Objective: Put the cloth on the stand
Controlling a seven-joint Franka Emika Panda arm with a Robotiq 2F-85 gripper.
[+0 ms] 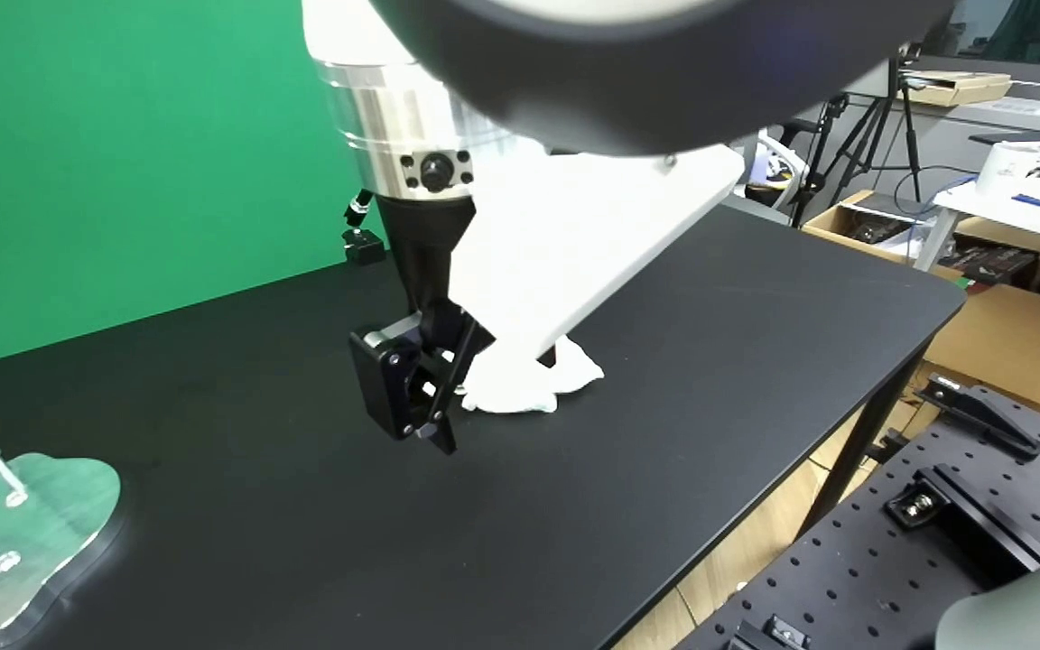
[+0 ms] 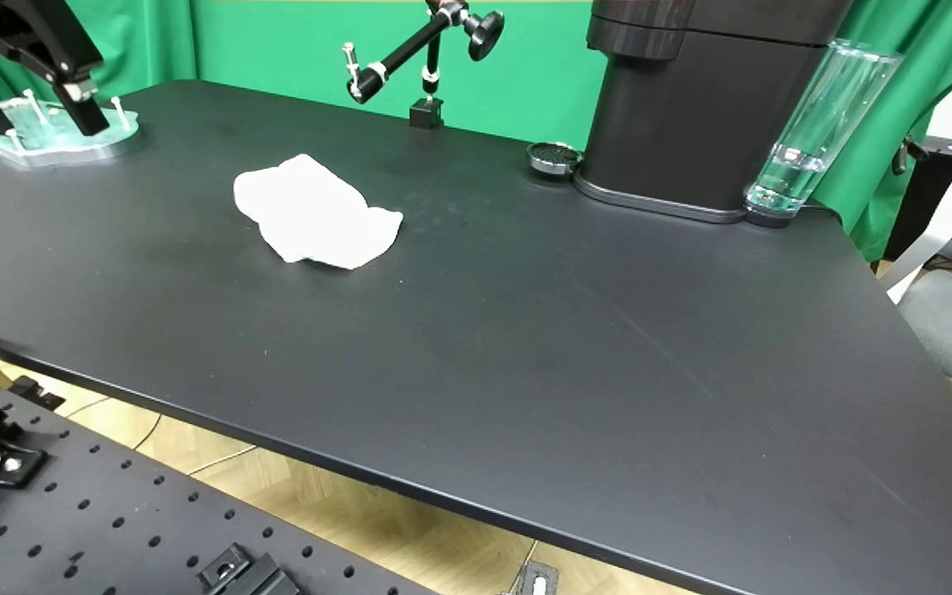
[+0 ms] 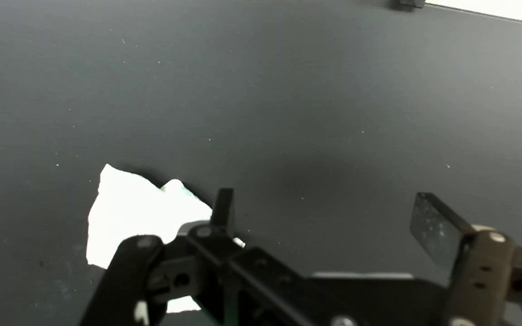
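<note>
The crumpled white cloth (image 2: 311,211) lies on the flat black bench (image 2: 525,355), left of the middle in an exterior view. In an exterior view, a flat white panel (image 1: 574,235) beside the robot's silver wrist collar (image 1: 394,131) hides part of it. The black two-fingered pincer (image 3: 326,213) is raised above the bench and spread wide, bench top showing between its fingers (image 3: 223,210); in the wrist view, the left-hand one covers part of the cloth. The pale green, wavy-edged stand (image 1: 69,492) with upright white pegs (image 1: 4,475) rests at the near left in an exterior view, well apart from the cloth.

Along the far side of the bench in an exterior view, left to right, are a black jointed arm (image 2: 408,54) on a square base (image 2: 426,113), a small round silver-rimmed dish (image 2: 554,159), a tall black appliance (image 2: 683,124) and, just beside it, a clear cylinder (image 2: 823,124). A bright green curtain (image 2: 278,49) hangs behind them. A dark grey perforated plate (image 2: 137,496) sits at the near left, apart from the bench.
</note>
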